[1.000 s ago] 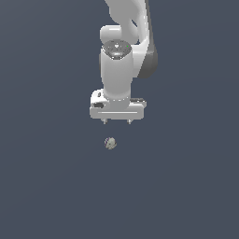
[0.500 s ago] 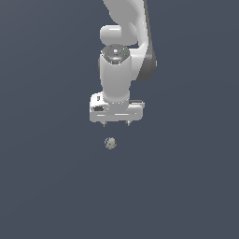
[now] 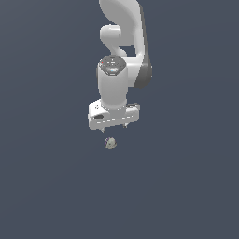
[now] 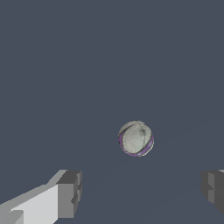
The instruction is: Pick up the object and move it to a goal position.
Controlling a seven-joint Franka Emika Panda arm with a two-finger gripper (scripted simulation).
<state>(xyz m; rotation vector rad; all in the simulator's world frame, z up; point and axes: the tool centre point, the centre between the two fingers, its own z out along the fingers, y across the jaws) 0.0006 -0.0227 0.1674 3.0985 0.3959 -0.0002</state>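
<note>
The object is a tiny off-white lumpy ball with a purplish band, lying on the dark grey floor just below my gripper in the exterior view. In the wrist view the ball sits ahead of the gap between my two fingers, which stand wide apart and hold nothing. The gripper is open, above the ball and apart from it. The white arm rises above the gripper in the exterior view.
A flat dark grey floor fills both views. No other object or edge shows.
The gripper has shifted slightly and come a little closer to the ball. The ball has not moved.
</note>
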